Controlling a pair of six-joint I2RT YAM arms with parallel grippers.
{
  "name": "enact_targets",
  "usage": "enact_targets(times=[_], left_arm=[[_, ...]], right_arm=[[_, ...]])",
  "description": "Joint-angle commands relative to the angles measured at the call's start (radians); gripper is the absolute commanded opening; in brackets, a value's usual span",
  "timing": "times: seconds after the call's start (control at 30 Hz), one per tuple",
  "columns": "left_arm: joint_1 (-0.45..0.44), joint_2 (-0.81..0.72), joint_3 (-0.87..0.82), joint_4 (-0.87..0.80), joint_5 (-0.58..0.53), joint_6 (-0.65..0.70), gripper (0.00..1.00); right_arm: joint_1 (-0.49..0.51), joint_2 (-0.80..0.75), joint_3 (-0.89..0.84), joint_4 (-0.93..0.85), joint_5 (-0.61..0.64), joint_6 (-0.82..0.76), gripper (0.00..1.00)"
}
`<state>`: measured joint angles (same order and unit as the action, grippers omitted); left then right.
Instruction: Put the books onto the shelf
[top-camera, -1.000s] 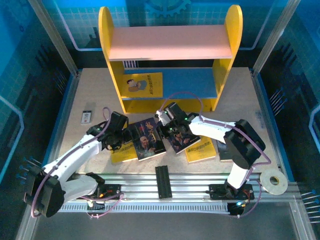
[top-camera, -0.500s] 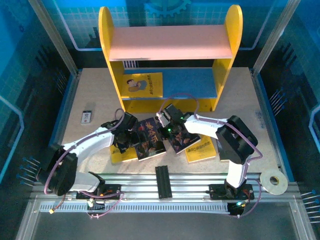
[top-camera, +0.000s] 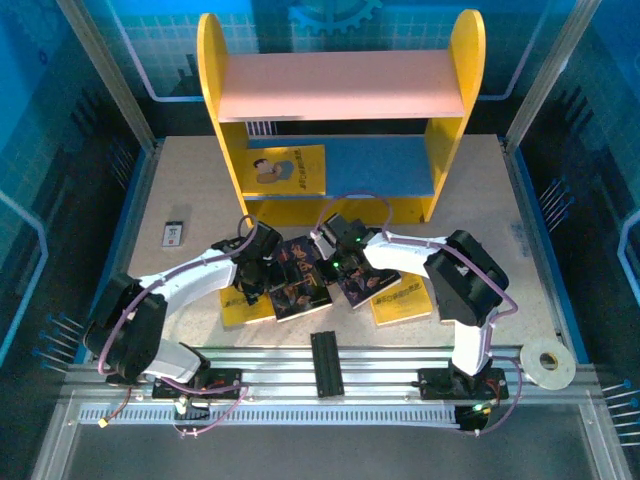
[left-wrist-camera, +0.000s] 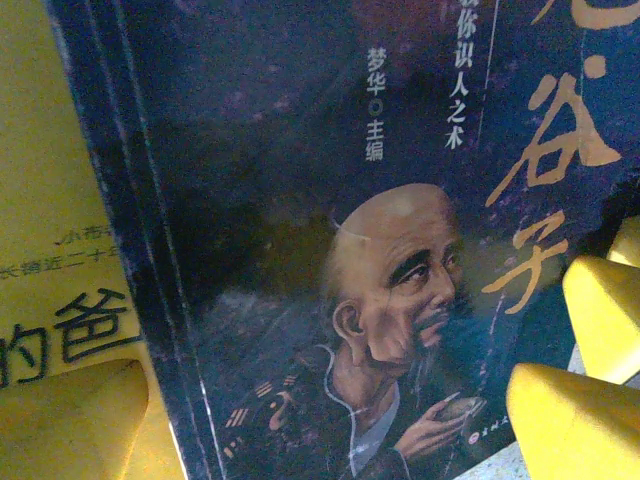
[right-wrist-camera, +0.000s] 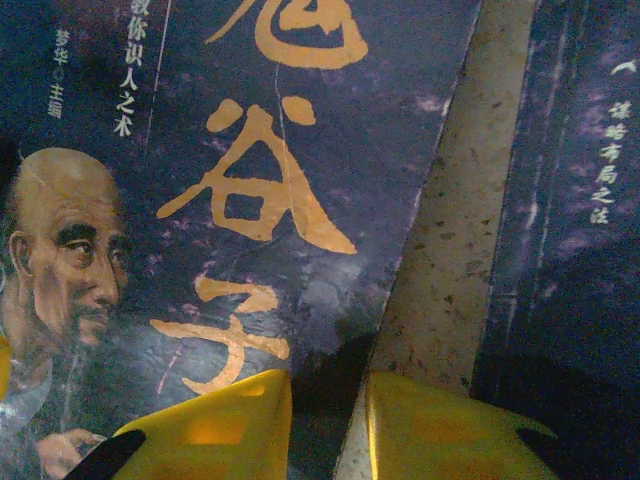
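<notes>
Since a second ago my left arm has swung in to the portrait book (top-camera: 298, 280); my right fingers have narrowed.

Top view: book flat near the table's front edge, below the shelf (top-camera: 340, 120), both grippers at it.

Left wrist: fingers (left-wrist-camera: 575, 420) wide, straddling it.

Right wrist: fingers (right-wrist-camera: 215, 420) narrow at its right edge, nothing held.

Judgement: pickup step; next, pinch and lift that edge.
</notes>
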<state>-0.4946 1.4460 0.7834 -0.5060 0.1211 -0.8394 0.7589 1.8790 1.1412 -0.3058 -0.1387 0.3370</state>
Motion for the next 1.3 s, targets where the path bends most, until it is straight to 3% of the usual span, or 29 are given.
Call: enact_targets(times=[0.0,0.33,0.6,0.9,1.27], left_arm=[[-0.009,0.012,0.015,0.022,0.032,-0.011,0.93],[-0.011,-0.051,0.022,0.141,0.118,-0.005,0.91],[-0.013,-0.128,0.018,0.173,0.112,0.0,0.9],[-0.015,-0.066,0.028,0.159,0.11,0.0,0.72],[-0.022,-0.021,0.06,0.122,0.073,0.015,0.72]], right_arm=[[0.02,0.029,0.017,-0.03,0.008,0.003,0.27],[0.03,0.036,-0.009,-0.009,-0.004,0.008,0.27],[0.038,0.035,-0.011,-0.001,-0.012,0.006,0.27],[0.038,0.033,-0.009,-0.001,-0.018,0.002,0.27],[0.04,0.022,-0.02,0.014,-0.044,-0.002,0.28]])
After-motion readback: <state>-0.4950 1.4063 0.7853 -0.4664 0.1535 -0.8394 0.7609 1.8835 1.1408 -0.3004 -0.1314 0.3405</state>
